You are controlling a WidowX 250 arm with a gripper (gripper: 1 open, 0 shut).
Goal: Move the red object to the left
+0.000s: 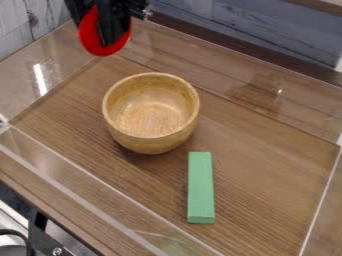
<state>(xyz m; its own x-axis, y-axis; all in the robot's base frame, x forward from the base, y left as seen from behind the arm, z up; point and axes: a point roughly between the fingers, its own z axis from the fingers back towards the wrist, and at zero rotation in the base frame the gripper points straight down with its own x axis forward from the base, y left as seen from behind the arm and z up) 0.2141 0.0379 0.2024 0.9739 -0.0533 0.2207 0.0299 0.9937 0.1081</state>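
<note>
Red object [106, 35] — gripped by the end effector [107, 22], held up near the upper left of the view, behind and to the left of the wooden bowl [151, 113] — while the green block [201, 187] lies flat on the desk [267, 130], nearer than the bowl and to its right

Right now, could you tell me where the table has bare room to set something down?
The wooden table is bare right of the wooden bowl, above the green block, and left of that block, below the bowl. It is crowded at top left, where the gripper holds the red object.
</note>
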